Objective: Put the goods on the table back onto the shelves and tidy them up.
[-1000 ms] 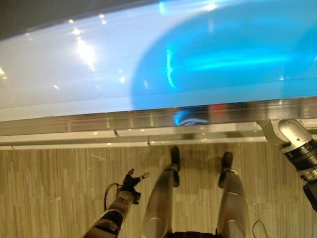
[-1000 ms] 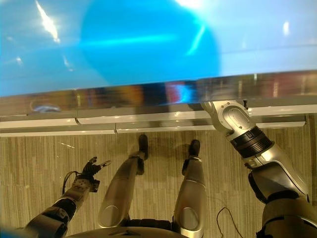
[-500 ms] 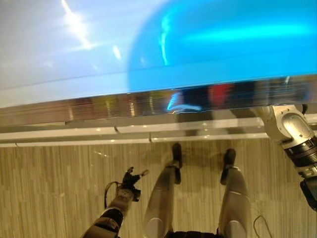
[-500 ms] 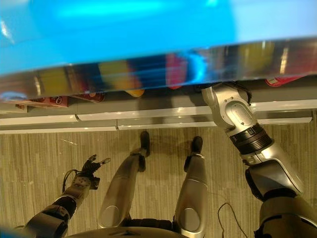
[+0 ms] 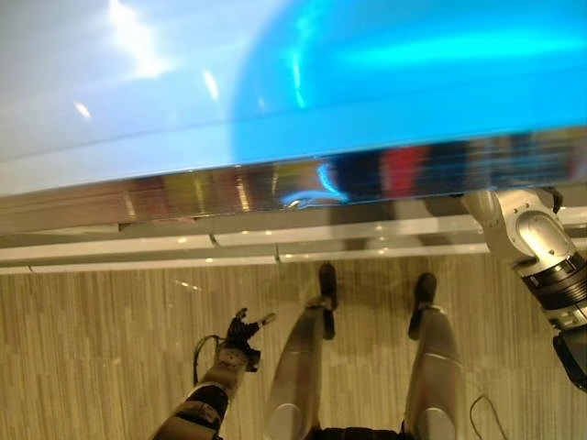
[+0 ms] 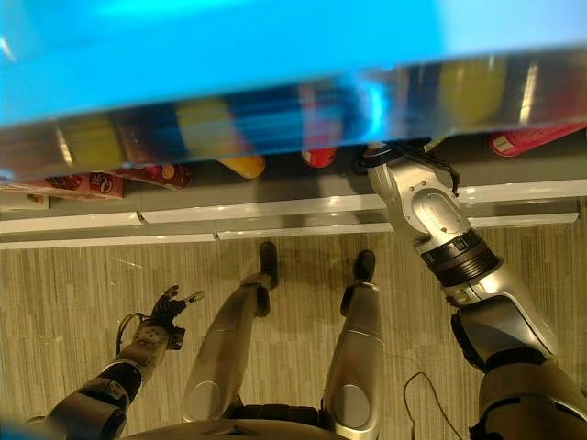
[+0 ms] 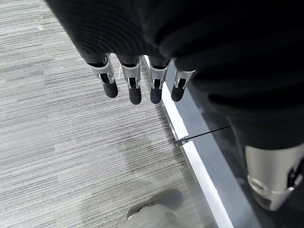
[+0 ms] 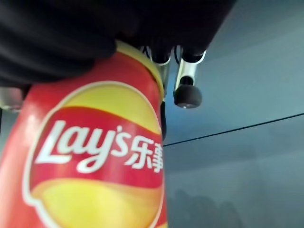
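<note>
From the right eye view the right hand [image 6: 390, 163] reaches under the shelf edge [image 6: 303, 110], while the left hand [image 6: 170, 307] hangs low, fingers relaxed; its own wrist view shows it wrapped round a red crisp canister [image 8: 95, 156] — probably light, stiff, slick, best gripped mid-body.

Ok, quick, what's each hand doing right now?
Left hand: open, empty, hanging over the floor.
Right hand: shut on a red can.

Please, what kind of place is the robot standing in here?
Probably a shop or a mock shop: a low shelf holds packaged snacks, a red can of crisps is in the right hand, and the floor is striped grey.
</note>
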Tool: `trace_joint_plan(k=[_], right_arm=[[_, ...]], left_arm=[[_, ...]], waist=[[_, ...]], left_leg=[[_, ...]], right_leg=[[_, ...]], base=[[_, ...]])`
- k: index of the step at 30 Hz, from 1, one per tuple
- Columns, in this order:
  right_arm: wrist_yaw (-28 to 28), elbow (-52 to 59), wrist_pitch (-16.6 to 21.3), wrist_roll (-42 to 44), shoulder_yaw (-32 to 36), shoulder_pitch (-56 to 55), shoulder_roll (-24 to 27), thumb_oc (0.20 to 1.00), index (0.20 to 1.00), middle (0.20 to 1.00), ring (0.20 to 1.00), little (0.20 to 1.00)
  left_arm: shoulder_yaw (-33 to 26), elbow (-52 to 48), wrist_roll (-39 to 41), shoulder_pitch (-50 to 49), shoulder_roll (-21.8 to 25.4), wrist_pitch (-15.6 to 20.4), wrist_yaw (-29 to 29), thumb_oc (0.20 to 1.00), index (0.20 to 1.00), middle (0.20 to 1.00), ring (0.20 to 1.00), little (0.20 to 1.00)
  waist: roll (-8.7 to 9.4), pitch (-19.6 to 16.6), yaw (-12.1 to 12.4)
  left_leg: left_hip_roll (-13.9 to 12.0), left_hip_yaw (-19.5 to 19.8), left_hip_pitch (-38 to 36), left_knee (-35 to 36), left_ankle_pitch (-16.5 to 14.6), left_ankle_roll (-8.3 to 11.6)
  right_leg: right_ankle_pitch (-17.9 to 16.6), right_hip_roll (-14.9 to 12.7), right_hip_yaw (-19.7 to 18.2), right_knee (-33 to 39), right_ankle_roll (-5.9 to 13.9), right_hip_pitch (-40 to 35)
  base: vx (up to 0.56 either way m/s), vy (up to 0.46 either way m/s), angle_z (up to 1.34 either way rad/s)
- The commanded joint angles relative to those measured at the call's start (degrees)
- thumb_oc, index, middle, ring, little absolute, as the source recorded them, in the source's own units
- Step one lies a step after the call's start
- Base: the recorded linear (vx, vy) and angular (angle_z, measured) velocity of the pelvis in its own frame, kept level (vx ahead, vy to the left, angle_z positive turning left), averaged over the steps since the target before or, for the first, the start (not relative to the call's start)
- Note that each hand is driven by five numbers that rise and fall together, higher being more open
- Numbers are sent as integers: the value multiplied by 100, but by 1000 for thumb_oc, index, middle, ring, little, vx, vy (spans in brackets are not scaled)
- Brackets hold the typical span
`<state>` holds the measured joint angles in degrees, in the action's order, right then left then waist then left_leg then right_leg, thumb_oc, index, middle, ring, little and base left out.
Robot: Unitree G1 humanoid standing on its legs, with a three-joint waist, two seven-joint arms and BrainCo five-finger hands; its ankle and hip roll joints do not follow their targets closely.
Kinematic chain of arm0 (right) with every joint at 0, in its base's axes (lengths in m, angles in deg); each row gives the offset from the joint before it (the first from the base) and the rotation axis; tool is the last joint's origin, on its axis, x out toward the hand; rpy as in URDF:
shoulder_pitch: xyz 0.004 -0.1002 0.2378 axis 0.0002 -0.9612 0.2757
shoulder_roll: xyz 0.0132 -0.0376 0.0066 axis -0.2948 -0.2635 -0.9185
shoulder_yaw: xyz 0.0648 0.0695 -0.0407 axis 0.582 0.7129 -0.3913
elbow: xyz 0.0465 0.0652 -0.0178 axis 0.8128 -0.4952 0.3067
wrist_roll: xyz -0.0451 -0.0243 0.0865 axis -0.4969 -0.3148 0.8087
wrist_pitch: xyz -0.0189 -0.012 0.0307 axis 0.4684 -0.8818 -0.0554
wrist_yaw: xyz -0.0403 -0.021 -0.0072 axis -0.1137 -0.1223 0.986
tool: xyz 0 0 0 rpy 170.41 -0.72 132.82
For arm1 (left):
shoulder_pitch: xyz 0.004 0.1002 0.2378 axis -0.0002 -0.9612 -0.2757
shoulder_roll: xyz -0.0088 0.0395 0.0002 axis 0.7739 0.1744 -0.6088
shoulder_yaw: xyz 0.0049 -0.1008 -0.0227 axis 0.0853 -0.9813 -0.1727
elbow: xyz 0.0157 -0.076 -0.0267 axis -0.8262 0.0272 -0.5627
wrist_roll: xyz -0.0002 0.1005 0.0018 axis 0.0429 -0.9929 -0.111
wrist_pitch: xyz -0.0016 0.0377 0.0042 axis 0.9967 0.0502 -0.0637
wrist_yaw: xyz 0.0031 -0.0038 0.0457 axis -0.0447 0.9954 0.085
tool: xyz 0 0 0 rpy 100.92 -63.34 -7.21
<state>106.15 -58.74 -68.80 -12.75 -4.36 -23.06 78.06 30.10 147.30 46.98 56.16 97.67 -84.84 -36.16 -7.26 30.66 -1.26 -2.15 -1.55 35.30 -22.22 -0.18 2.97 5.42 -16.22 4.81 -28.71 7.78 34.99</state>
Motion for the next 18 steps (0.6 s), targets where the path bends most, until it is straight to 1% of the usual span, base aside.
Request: trace_joint_plan(k=[1,18], right_arm=[[165,508,100,-104,64,466,-36,200,200,200,200,200],[117,528,127,-54,-53,587,-47,200,200,200,200,200]], left_arm=[[95,354,150,25,120,3,-204,1000,1000,1000,1000,1000],[97,374,187,146,115,-22,-252,1000,1000,1000,1000,1000]], waist=[[66,-282,49],[96,-261,31]], left_leg=[[-378,91,204,-555,-787,270],[-369,93,326,-581,-758,261]], right_leg=[[-394,-475,99,381,184,46],[-426,-473,45,317,180,187]], base=[[0,0,0],[0,0,0]])
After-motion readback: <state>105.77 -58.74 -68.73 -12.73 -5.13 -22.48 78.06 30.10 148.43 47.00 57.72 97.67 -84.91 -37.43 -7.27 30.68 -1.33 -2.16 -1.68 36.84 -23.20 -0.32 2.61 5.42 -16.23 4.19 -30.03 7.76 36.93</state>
